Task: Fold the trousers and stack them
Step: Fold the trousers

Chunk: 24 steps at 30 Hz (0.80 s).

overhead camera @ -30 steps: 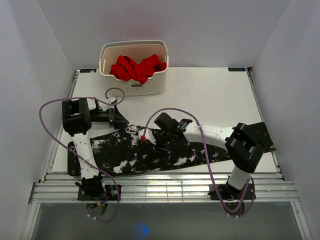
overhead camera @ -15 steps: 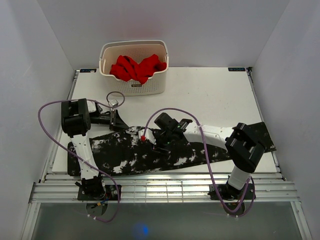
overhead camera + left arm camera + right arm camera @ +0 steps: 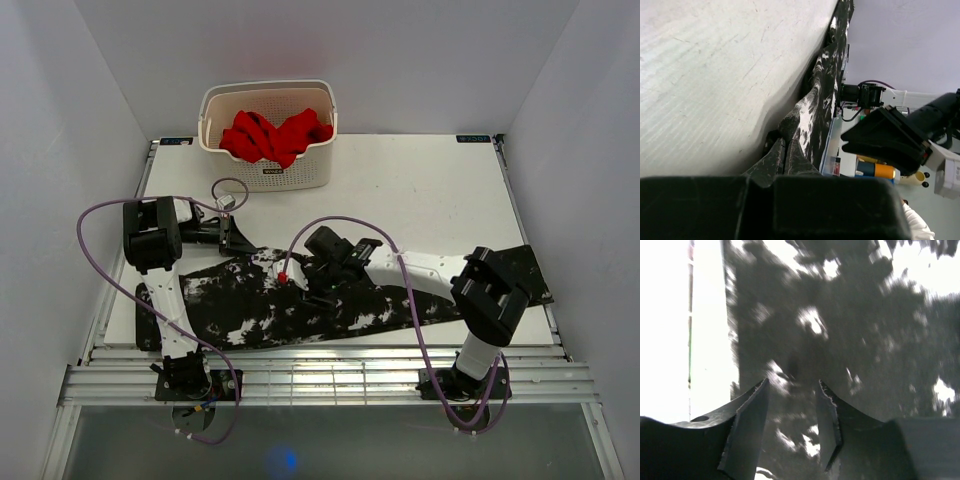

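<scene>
The trousers (image 3: 390, 305), black with white speckles, lie lengthwise across the near half of the table. My left gripper (image 3: 238, 243) sits low at their far left edge. In the left wrist view its fingertips (image 3: 785, 146) are shut together on a raised fold of the trousers (image 3: 817, 100). My right gripper (image 3: 298, 283) hovers over the middle of the garment. In the right wrist view the right gripper (image 3: 792, 387) is open, with blurred speckled trousers fabric (image 3: 850, 325) below the gap and nothing between the fingers.
A cream basket (image 3: 290, 176) holding a red garment (image 3: 272, 135) stands at the back left of the white table (image 3: 430, 190). A purple cable loops over each arm. The trousers' right end (image 3: 535, 285) hangs by the table's right edge.
My left gripper has closed on the trousers' far edge after standing open. My right gripper has shifted slightly left over the fabric and stays open.
</scene>
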Motion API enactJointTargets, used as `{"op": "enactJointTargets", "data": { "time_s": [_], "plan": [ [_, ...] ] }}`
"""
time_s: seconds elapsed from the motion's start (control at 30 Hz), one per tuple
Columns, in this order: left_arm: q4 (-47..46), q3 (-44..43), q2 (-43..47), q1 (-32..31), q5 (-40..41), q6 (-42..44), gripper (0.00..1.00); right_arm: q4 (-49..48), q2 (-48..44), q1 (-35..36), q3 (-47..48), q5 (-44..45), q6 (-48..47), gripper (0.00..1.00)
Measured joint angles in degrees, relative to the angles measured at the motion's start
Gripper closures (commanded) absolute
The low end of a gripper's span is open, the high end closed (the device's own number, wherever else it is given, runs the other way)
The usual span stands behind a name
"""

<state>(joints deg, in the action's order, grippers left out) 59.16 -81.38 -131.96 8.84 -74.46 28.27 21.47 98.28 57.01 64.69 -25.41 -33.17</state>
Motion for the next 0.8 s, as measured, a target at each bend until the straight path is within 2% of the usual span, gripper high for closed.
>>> {"op": "enactJointTargets", "data": {
  "time_s": [0.1, 0.4, 0.6, 0.8],
  "plan": [
    [-2.7, 0.0, 0.0, 0.0, 1.0, -2.9, 1.0, 0.0, 0.0, 2.4, 1.3, -0.3, 0.7, 0.58],
    [-7.6, 0.0, 0.0, 0.0, 3.5, -8.0, 1.0, -2.4, 2.5, 12.0, 1.9, 4.5, 2.1, 0.59],
    [-8.4, 0.0, 0.0, 0.0, 3.8, -8.9, 1.0, -3.4, 5.6, 12.8, 1.9, 8.2, 3.0, 0.59],
    [-8.5, 0.0, 0.0, 0.0, 3.8, -9.1, 1.0, -4.8, 7.9, 12.9, 2.8, 10.5, 3.3, 0.64]
  ]
}}
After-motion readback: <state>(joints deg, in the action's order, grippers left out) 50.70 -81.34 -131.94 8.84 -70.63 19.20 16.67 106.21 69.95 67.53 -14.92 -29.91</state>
